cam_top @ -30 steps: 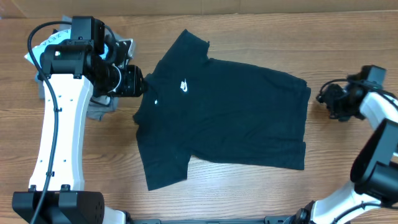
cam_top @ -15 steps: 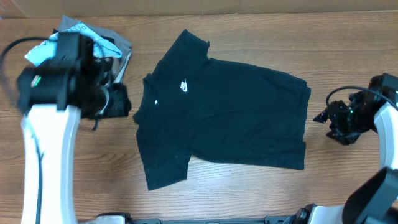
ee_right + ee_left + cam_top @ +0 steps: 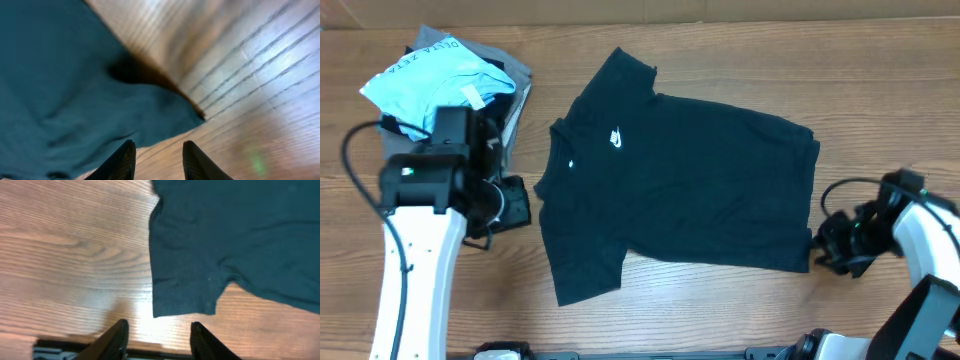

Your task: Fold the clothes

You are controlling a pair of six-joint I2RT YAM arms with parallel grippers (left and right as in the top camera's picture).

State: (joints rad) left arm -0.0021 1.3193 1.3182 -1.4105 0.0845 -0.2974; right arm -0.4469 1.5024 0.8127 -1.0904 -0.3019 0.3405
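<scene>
1. The T-shirt (image 3: 690, 190) is black and short-sleeved. It lies spread flat and front up between the two grippers, with its neck toward the left gripper (image 3: 513, 201) and its hem toward the right gripper (image 3: 830, 245).
2. A small white logo (image 3: 617, 138) sits on the chest.
3. The cloth looks soft and matt, with shallow wrinkles. In the left wrist view, a stitched band runs along the squared end of the sleeve (image 3: 185, 292).
4. The left gripper's jaws are moderately parted and empty over bare wood. The sleeve end lies just ahead of its fingertips.
5. The right gripper's jaws are somewhat parted and grip nothing. The pointed hem corner (image 3: 192, 117) lies just ahead of it; this view is blurred.
6. The table (image 3: 880, 90) is smooth wood with streaky grain and a slight sheen.
7. Beyond the left gripper, a crumpled light blue garment (image 3: 435, 80) rests on a grey garment (image 3: 520, 85).
</scene>
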